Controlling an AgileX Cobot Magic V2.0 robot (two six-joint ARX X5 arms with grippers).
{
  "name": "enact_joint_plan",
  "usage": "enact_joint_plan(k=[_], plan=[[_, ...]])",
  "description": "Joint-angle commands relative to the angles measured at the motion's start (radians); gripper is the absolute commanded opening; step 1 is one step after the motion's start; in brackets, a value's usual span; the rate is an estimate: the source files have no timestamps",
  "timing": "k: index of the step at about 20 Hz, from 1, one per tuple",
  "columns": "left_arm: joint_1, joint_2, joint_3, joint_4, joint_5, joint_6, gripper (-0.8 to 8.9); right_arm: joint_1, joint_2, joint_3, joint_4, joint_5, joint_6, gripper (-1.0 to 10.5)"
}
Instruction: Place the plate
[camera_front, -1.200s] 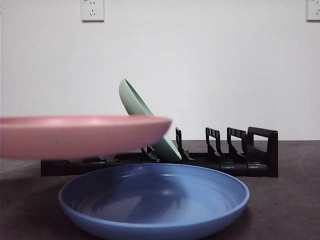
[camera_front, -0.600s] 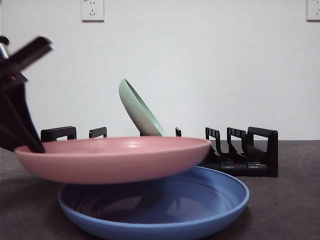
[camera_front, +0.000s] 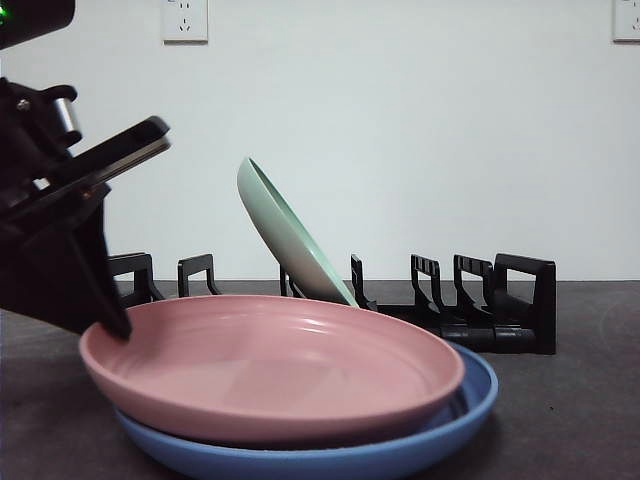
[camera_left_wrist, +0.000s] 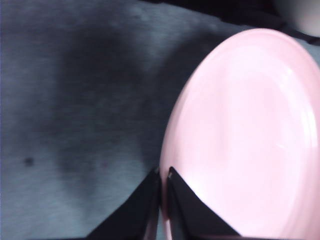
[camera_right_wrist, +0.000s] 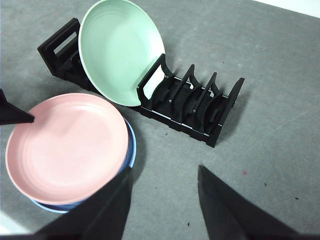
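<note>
Left gripper (camera_left_wrist: 161, 175) clamped on pink plate (camera_front: 270, 365) rim, atop blue plate (camera_front: 470, 405); stiff, slick, rim-only hold. Right gripper (camera_right_wrist: 165, 200) apart.

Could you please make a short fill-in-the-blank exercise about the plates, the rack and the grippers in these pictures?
1. The pink plate lies on top of the ____ plate.
2. The green plate leans in the black ____.
3. The left gripper is shut on the rim of the ____ plate.
4. The right gripper, above the table, has its jaws ____ and holds nothing.

Missing words: blue; rack; pink; open
</note>
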Motion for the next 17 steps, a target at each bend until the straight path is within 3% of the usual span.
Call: enact_joint_plan(k=[1, 4, 8, 13, 15, 17], plan=[[-0.033, 0.012, 0.013, 0.024, -0.032, -0.008, 0.09, 0.007, 0.005, 0.013, 0.006, 0.005, 0.011, 2.1], [-0.051, 0.012, 0.013, 0.036, -0.039, -0.009, 0.11, 0.007, 0.005, 0.013, 0.006, 0.005, 0.011, 2.1], [-0.051, 0.012, 0.013, 0.031, -0.039, -0.016, 2.29, 0.007, 0.005, 0.013, 0.005, 0.005, 0.011, 2.1], [-0.045, -0.074, 0.036, 0.021, -0.038, -0.007, 3.45, 0.007, 0.005, 0.013, 0.006, 0.005, 0.013, 2.1], [-0.023, -0.183, 0.088, -0.051, -0.049, 0.082, 3.44, 0.007, 0.008, 0.013, 0.006, 0.004, 0.026, 2.1], [0.033, -0.308, 0.159, -0.185, -0.084, 0.225, 3.44, 0.007, 0.016, 0.013, 0.016, 0.003, 0.064, 2.1]])
